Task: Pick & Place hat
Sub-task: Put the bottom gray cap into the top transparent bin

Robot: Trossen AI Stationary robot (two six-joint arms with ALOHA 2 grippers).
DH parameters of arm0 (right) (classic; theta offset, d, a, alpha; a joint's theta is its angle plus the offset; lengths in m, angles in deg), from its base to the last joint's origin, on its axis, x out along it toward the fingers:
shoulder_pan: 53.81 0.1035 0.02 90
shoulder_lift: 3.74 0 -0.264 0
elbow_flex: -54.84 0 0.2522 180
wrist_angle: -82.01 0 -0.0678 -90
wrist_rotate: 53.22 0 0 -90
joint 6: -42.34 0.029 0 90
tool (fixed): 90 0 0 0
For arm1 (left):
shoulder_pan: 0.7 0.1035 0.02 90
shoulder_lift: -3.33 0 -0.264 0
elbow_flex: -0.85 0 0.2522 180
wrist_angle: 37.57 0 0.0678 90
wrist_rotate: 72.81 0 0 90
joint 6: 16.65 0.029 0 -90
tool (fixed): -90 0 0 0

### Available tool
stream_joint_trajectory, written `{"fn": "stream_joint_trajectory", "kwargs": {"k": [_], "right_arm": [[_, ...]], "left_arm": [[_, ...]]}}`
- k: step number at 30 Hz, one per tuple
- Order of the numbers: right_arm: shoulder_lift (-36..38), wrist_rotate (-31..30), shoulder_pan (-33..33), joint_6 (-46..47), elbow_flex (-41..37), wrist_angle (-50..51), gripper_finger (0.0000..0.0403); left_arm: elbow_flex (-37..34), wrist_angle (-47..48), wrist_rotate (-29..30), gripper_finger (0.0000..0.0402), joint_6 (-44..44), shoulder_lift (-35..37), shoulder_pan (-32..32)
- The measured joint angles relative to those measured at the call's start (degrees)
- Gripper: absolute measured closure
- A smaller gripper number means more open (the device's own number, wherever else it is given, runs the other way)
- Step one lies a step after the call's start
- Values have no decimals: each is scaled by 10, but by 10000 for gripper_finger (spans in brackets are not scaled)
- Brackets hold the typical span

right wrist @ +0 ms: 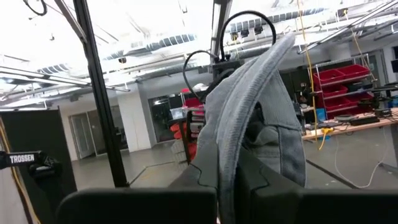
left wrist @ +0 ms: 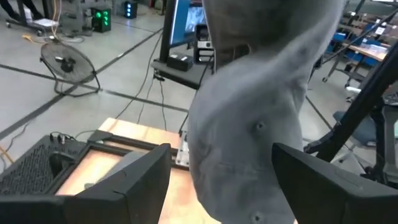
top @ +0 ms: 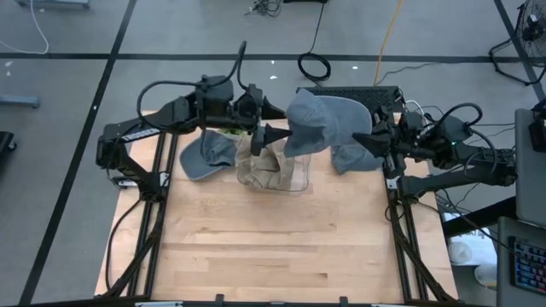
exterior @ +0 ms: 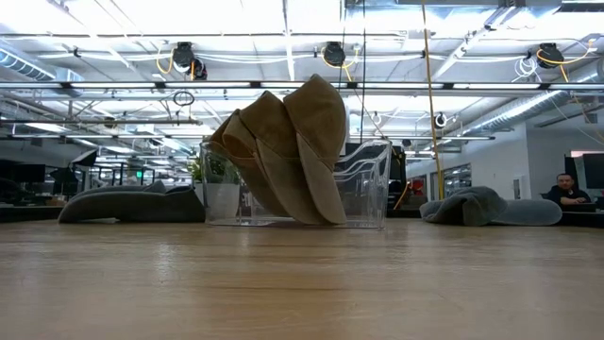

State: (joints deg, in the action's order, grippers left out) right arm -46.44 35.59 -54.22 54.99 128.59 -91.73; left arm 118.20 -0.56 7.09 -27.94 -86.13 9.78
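A grey hat [top: 320, 119] is held up in the air over the far middle of the table; it fills the left wrist view [left wrist: 255, 124] and shows edge-on in the right wrist view [right wrist: 261, 93]. It is out of the low view. My right gripper [top: 363, 139] [right wrist: 227, 180] is shut on it from the right. My left gripper [top: 277, 126] [left wrist: 221, 186] is open at the hat's left side, one finger on either side of the crown. Below stands a clear container [top: 294, 181] [exterior: 373, 179] with tan hats [top: 264, 166] [exterior: 283, 151] leaning inside it. My right gripper pinches the grey hat's brim [right wrist: 231, 149] between its two fingers, coming level from the table's right. The brim stands edge-on between them and the hat is lifted clear of the table and the container. My left gripper's fingers [left wrist: 323, 180] flank the crown; whether they touch it, I cannot tell.
A second grey hat [top: 207, 155] [exterior: 123, 203] lies on the table left of the container, and a third [top: 350, 158] [exterior: 481, 206] lies to its right, under my right gripper. The near half of the wooden table [top: 281, 247] is bare. A person sits far off in the room.
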Motion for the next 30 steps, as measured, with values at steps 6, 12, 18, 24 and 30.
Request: {"fn": "stream_joint_trajectory", "kwargs": {"k": [6,12,18,24,30], "right_arm": [[-3,0,0,2,0,-9,403],[-3,0,0,14,0,-9,403],[-3,0,0,13,0,-8,403],[-3,-21,0,-13,0,6,403],[-3,-99,0,-31,0,15,389]], "left_arm": [[0,-18,-5,125,-2,-15,0],[0,-39,-6,228,-5,-17,0],[0,-41,-54,371,-27,-16,8],[0,-46,-87,378,-46,-15,12],[0,-123,-163,378,-113,5,24]]}}
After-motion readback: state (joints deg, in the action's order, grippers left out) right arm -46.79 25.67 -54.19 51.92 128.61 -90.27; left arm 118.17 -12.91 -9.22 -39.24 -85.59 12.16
